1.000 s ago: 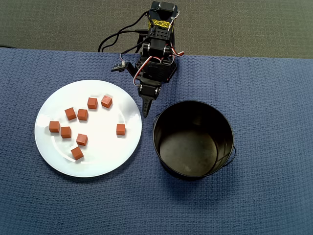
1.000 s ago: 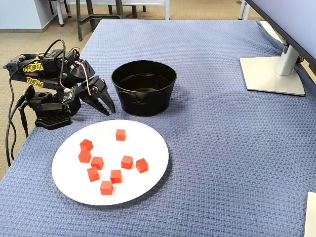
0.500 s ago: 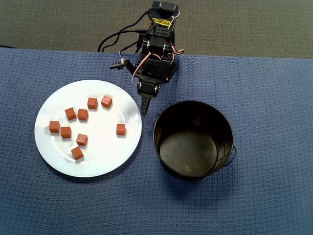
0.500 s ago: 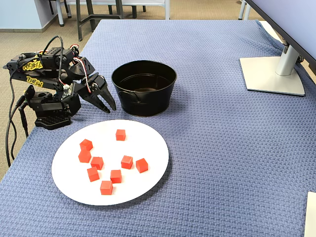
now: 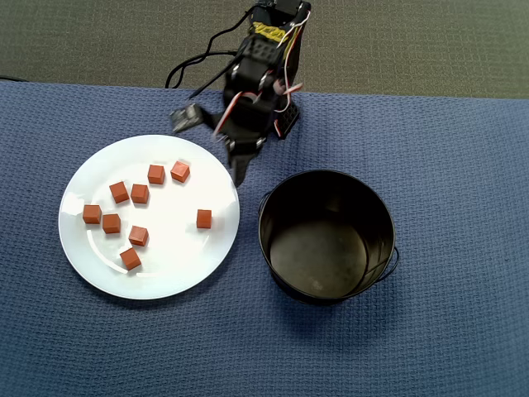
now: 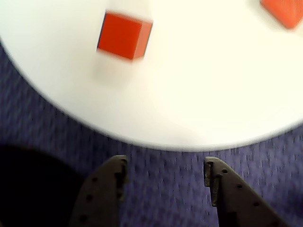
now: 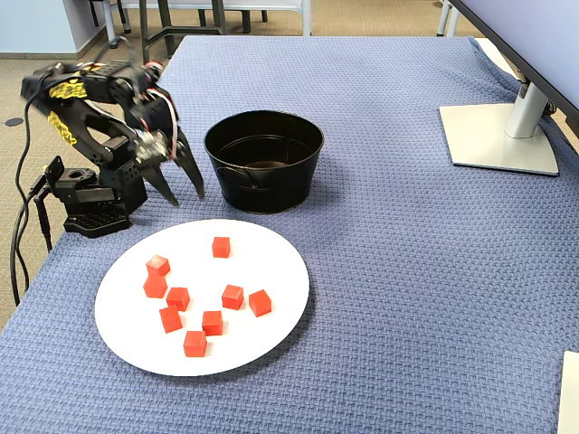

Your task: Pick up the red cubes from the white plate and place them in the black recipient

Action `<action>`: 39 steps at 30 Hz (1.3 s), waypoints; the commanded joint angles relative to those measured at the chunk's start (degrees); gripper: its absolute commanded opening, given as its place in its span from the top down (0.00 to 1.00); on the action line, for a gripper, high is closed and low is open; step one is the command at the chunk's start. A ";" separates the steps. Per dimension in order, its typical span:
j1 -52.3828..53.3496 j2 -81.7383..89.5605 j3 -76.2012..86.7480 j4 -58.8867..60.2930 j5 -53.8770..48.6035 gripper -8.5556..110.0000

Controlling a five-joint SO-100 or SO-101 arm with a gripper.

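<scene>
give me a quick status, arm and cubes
Gripper open and empty, jaws over the cloth just off the white plate. All nine red cubes on the plate; black bucket empty. Nothing in the way.

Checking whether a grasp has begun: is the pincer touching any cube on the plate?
Apart. In the wrist view the open pincer hangs over blue cloth, short of the white plate; the nearest cube sits well beyond.

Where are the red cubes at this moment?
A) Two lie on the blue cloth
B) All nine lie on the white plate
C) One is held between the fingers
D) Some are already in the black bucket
B: the overhead view shows nine red cubes on the white plate, the black bucket is empty, and the gripper is open with nothing between its fingers.
</scene>
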 commanded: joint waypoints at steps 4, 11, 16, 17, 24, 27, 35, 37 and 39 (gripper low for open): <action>8.09 -18.72 -8.88 -12.30 -6.24 0.76; 8.61 -28.48 -16.79 -11.51 -7.82 0.74; 7.56 -31.82 -17.14 -14.15 -6.86 0.74; 7.21 -32.52 -17.23 -15.21 -6.15 0.74; 4.57 -37.53 -19.42 -17.67 -1.32 0.75; 4.22 -40.25 -20.65 -18.81 0.00 0.77; 3.78 -43.15 -21.09 -20.57 2.99 0.82; 3.78 -43.59 -20.92 -21.09 2.99 0.82; 3.96 -43.86 -20.92 -21.18 2.90 0.83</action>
